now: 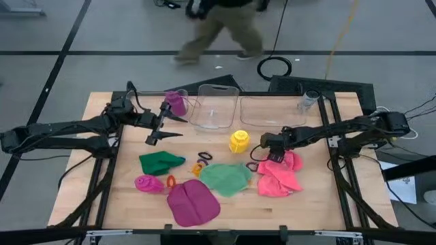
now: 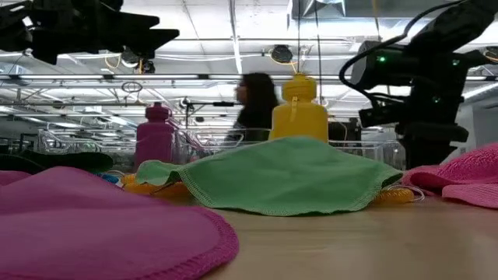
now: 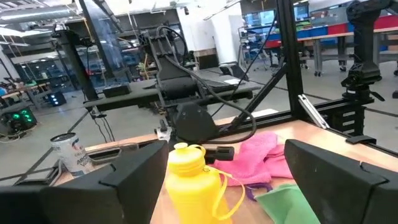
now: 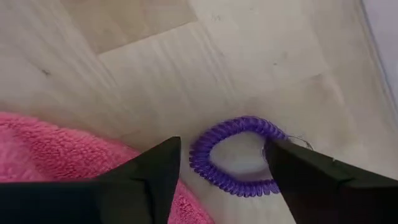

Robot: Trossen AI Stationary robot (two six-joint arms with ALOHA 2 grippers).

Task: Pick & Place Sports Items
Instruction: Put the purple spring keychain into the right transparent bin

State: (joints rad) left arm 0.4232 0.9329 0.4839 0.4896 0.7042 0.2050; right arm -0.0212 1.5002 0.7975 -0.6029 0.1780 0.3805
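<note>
A purple coil ring (image 4: pixel 233 155) lies flat on the table beside the pink cloth (image 1: pixel 279 173). My right gripper (image 4: pixel 221 158) points steeply down over it, open, one finger on each side of the ring. The yellow bottle (image 1: pixel 239 141) stands upright just beyond. A light green cloth (image 1: pixel 225 178), a dark green cloth (image 1: pixel 160 162), a magenta cloth (image 1: pixel 193 203), a lying magenta bottle (image 1: pixel 148 183) and orange rings (image 1: pixel 201 158) rest on the table. My left gripper (image 1: pixel 160 136) hangs level above the table's left part, open, with nothing between its fingers. My right gripper comes at the purple ring from above with its fingers across it. One fingertip (image 4: pixel 283 165) overlaps the ring's outer edge (image 4: pixel 273 134), and I cannot tell whether it touches. The other fingertip (image 4: pixel 165 165) stands clear of the ring, over the pink cloth's edge.
Clear bins (image 1: pixel 214 105) (image 1: pixel 272 109) stand along the far edge, one holding a purple bottle (image 1: pixel 176 102). A can (image 1: pixel 308 101) stands at the far right. A person walks beyond the table. Bare wood shows at the near right.
</note>
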